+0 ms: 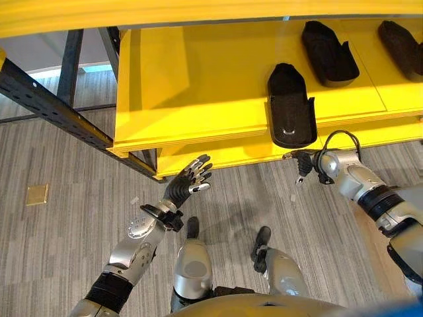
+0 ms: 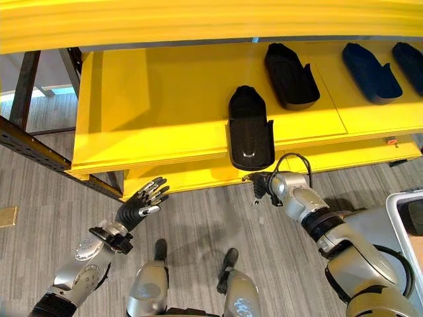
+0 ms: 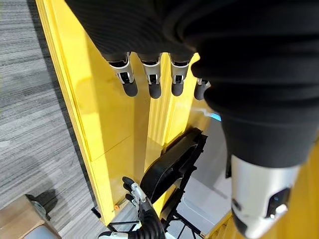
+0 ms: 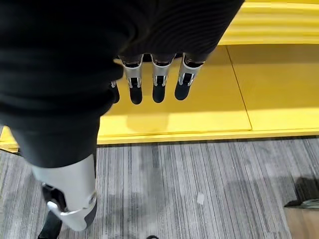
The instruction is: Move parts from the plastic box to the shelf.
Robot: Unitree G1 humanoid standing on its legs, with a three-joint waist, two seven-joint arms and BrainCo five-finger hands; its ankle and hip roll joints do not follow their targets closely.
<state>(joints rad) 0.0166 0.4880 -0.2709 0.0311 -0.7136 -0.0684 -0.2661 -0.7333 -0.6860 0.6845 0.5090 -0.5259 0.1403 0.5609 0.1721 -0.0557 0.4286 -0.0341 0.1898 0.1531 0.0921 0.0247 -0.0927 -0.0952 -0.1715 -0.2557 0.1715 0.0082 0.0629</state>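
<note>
Four dark parts lie on the yellow shelf [image 2: 165, 105], and the nearest part [image 2: 250, 129] rests at the front lip with its long axis running front to back, its rounded end overhanging slightly. Right hand [image 2: 260, 185] hangs just below and in front of that end, close beside it but not touching; it is the nearer hand by far. Its fingers [image 4: 158, 83] are straight and slightly apart, empty. Left hand [image 1: 188, 181] is raised well to the left, near the shelf corner, fingers [image 3: 152, 79] spread and holding nothing. Three further parts [image 2: 289, 74] lie deeper on the shelf. A pale box rim [image 2: 404, 218] is cut off at the frame edge; its contents cannot be made out, so any remaining parts are uncounted.
</note>
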